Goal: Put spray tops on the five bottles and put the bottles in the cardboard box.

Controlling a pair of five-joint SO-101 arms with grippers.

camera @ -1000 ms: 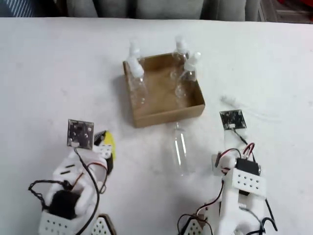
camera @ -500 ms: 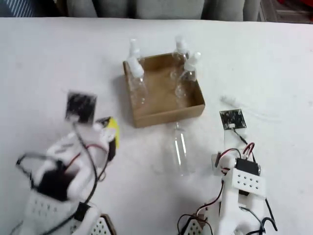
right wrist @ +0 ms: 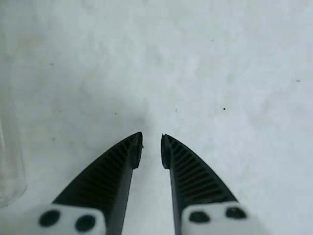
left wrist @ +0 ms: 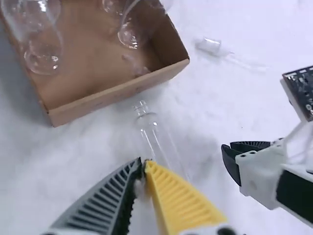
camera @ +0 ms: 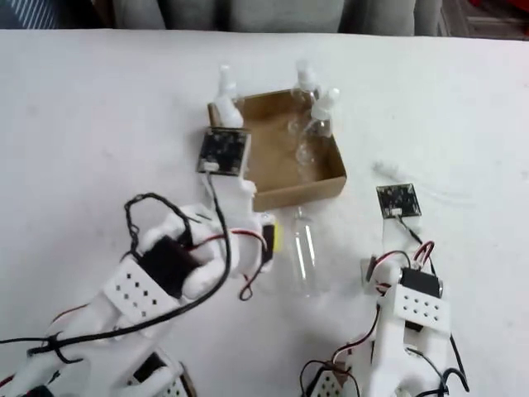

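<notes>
4 bottles (camera: 321, 112) fitted with spray tops are seen standing inside the cardboard box (camera: 306, 188), 2 along its left side and 2 along its far-right side; that share of the task is judged done. A 5th bottle (camera: 304, 252) is laid on its side on the table (camera: 99, 107) just in front of the box, with its open, uncapped neck toward the box wall, so it is not yet topped or boxed; a loose spray top (camera: 387, 171) with a thin tube is found on the table to the right of the box, well apart from that bottle. 4 of 5 are thus counted as finished, and 1 is judged outstanding. The left gripper (left wrist: 143, 167) is poised just beside the lying bottle's body, its grey and yellow jaws closed together on nothing; the right gripper (right wrist: 151, 142) is set low over bare table on the bottle's other side, its black jaws parted by a narrow gap, with nothing held.
</notes>
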